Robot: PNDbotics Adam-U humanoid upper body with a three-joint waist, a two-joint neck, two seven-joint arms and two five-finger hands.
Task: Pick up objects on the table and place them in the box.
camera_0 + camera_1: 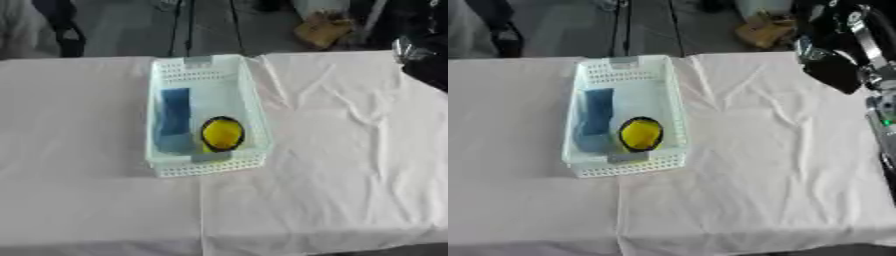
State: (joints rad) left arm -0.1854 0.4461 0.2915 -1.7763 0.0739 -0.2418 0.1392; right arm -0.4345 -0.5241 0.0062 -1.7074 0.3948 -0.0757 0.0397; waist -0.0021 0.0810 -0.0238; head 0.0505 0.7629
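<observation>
A white perforated box [674, 105] stands on the table left of the middle, long side running away from me. Inside it lie a blue flat object [595, 120] along the left wall and a yellow round object with a black rim [640, 134] near the front. My right arm comes in at the upper right, raised over the table's far right part, well away from the box. Its black hand [834, 71] holds nothing that I can see. My left hand shows in neither view.
A white creased cloth [763, 165] covers the table. Beyond the far edge are tripod legs [186, 30], a brown object on the floor [322, 29] and a dark shape at the upper left. A robot part shows at the right edge [884, 117].
</observation>
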